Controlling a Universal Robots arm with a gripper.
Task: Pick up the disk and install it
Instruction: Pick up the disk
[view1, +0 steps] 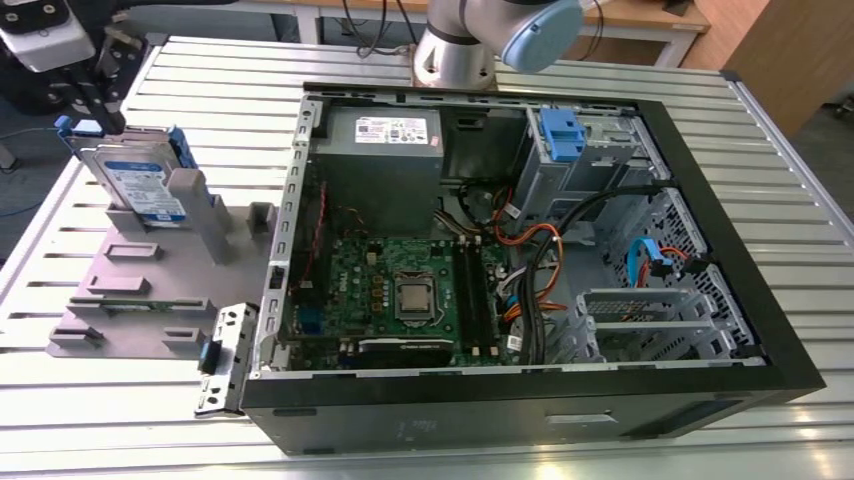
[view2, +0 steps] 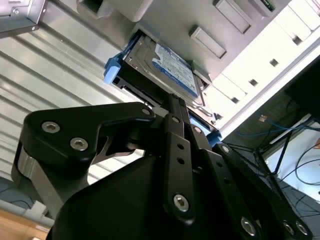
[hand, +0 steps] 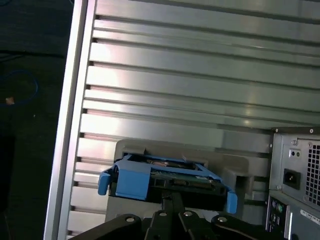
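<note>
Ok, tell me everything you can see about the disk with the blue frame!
The disk is a flat silver rectangle with a blue-and-white label, wrapped in a blue plastic frame. It stands tilted on edge in a grey stand, on the exterior view's left of the open computer. The gripper is at its upper edge.

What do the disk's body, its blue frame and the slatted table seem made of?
The disk body looks like matte silver metal under a glossy paper label. Its blue frame looks like moulded plastic: even colour, soft sheen. The table looks like brushed aluminium, judging by streaked reflections.
</note>
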